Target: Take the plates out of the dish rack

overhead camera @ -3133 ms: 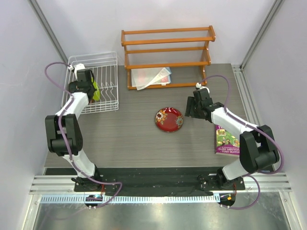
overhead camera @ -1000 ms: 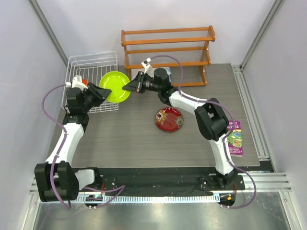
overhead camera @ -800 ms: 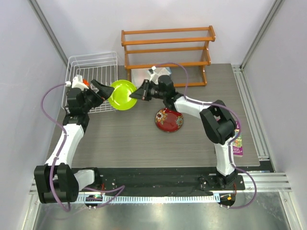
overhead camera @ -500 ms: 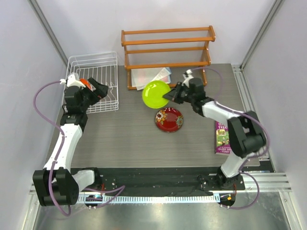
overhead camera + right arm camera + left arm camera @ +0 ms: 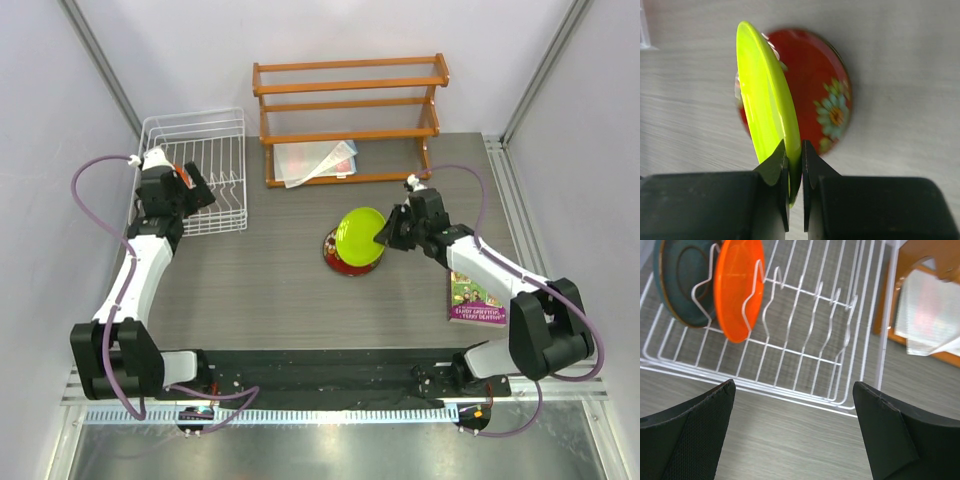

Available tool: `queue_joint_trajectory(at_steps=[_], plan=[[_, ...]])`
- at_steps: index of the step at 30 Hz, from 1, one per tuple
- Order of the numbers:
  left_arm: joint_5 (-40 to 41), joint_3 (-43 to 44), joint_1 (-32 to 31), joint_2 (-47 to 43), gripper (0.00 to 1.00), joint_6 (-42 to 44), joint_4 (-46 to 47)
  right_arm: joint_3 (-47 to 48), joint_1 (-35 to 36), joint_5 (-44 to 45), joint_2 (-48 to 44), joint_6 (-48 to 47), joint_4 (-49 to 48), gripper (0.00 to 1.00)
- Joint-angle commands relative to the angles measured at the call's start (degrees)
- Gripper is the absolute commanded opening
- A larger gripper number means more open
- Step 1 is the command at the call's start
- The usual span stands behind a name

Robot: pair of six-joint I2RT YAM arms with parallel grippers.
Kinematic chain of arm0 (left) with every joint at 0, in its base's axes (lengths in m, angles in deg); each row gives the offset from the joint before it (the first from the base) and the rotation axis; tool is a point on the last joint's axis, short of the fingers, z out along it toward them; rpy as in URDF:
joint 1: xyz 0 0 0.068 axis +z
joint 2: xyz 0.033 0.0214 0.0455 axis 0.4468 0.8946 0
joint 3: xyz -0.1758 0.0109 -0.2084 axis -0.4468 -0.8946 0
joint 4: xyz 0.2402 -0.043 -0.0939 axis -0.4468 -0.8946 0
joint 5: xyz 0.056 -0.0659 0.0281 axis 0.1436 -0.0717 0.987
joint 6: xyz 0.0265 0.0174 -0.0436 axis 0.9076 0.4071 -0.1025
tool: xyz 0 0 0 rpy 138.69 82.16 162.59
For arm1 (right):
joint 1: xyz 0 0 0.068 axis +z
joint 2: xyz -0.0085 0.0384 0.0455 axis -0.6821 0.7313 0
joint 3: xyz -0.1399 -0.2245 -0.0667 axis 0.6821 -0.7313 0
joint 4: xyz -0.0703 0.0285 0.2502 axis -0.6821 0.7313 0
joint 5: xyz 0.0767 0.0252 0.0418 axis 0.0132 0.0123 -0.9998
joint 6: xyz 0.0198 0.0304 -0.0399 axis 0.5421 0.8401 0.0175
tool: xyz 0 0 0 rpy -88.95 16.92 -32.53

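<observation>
The right end effector [image 5: 795, 165] is clenched on the rim of the lime green plate [image 5: 767, 100], its two fingers pinching the plate's near edge from either side. The plate is held on edge and tilted, above the dark red plate [image 5: 825, 90] with the floral pattern, which lies flat on the counter [image 5: 260, 290] near the middle. From the top view the green plate covers part of the red one; whether the two touch cannot be told. The left end effector [image 5: 794, 390] is released, its fingers spread wide and holding nothing, and it hangs at the near edge of the dish rack [image 5: 805, 365], facing into it. The white wire rack sits at the far left of the counter. Two plates stand upright on edge among its divider prongs at the left end: the orange plate [image 5: 737, 290] and, just behind it and partly covered by it, the dark teal plate [image 5: 682, 285]. The remaining slots to the right hold only bare wire. Beside the rack to the right stands an orange wooden shelf [image 5: 350, 110] with a clear plastic sheet [image 5: 312, 160] on its lowest tier. A book [image 5: 472, 293] lies flat on the counter under the right arm.
</observation>
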Motion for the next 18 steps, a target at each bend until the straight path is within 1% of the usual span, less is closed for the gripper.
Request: queue_joint_trajectory(at_steps=[1,6,9,10,11,13,15,16,17,18], plan=[[4.6,4.5,-0.3,2.1,1.00,3.7,-2.3,-2.3,0.0,1.2,-1.5,-1.2,1.4,0.01],[5.0,4.3,-0.6,2.5,0.99,3.7,-2.4,-3.4,-0.1,0.7,0.6,-2.7,-0.4,0.02],[4.6,4.0,-0.5,2.4,1.00,3.0,-1.7,-3.0,-0.1,0.6,2.5,-3.5,-1.0,0.06],[4.4,4.0,-0.5,2.5,0.99,2.9,-1.7,-2.3,-0.1,-0.8,4.0,-3.6,-1.3,0.07],[4.2,4.2,-0.6,2.7,1.00,2.9,-1.6,-1.9,-0.1,-1.3,4.8,-3.7,-1.3,0.10],[4.3,4.4,-0.5,2.9,0.99,2.9,-1.6,-0.9,-0.1,-2.3,6.3,-3.8,-2.0,0.13],[4.6,4.6,-0.6,3.4,1.00,3.0,-1.6,-0.1,-0.1,-3.8,8.6,-3.8,-2.7,0.21],[4.8,4.7,-0.6,3.5,0.99,3.2,-1.7,0.9,-0.1,-4.5,9.5,-4.1,-2.7,0.28],[5.5,4.8,-0.6,3.6,0.99,3.4,-1.7,1.3,0.0,-5.1,10.8,-4.0,-2.7,0.31],[5.8,5.0,-0.5,3.8,0.99,3.6,-1.7,1.7,-0.1,-5.2,11.3,-4.0,-2.7,0.37]])
